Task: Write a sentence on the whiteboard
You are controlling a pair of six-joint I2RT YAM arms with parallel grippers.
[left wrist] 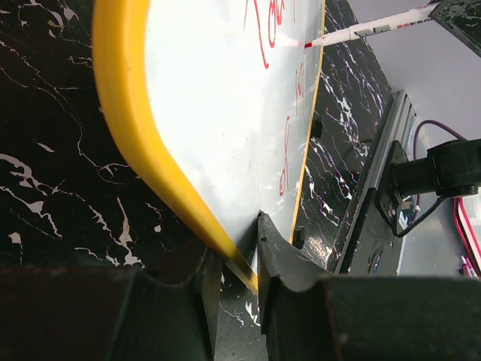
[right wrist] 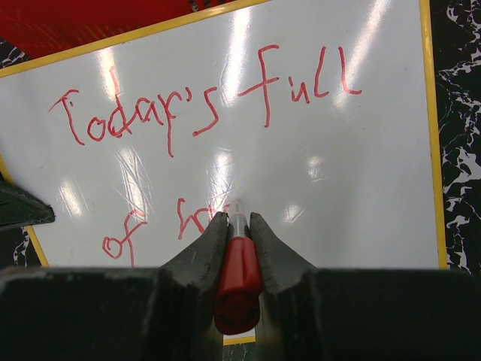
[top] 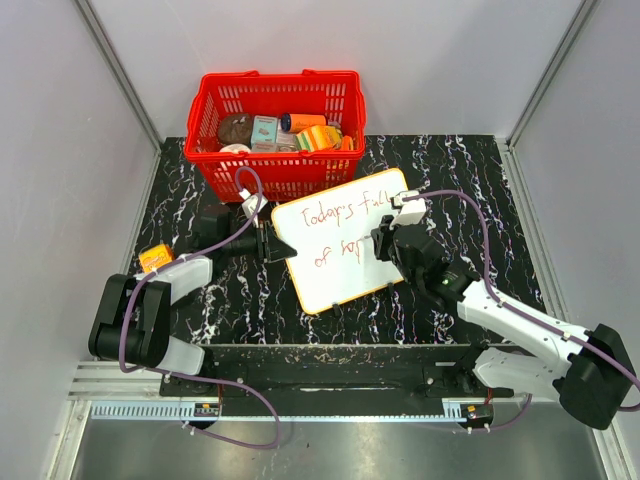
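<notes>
On the dark marbled worktop [top: 450,170], the whiteboard [top: 345,275] lies just before the red basket [top: 275,100], its yellow rim clamped by the left fingers [left wrist: 274,259]. The right fingers [right wrist: 207,252] pinch the marker [right wrist: 239,282], tip at line 2 of the sentence [right wrist: 203,105]. If the board slips, strokes would likely smear.

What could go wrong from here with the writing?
The left gripper pinches the board only at its rim, so marker pressure might pivot it or slip it free. The right gripper sits low over the second line of the sentence, so it could smear fresh ink.
</notes>
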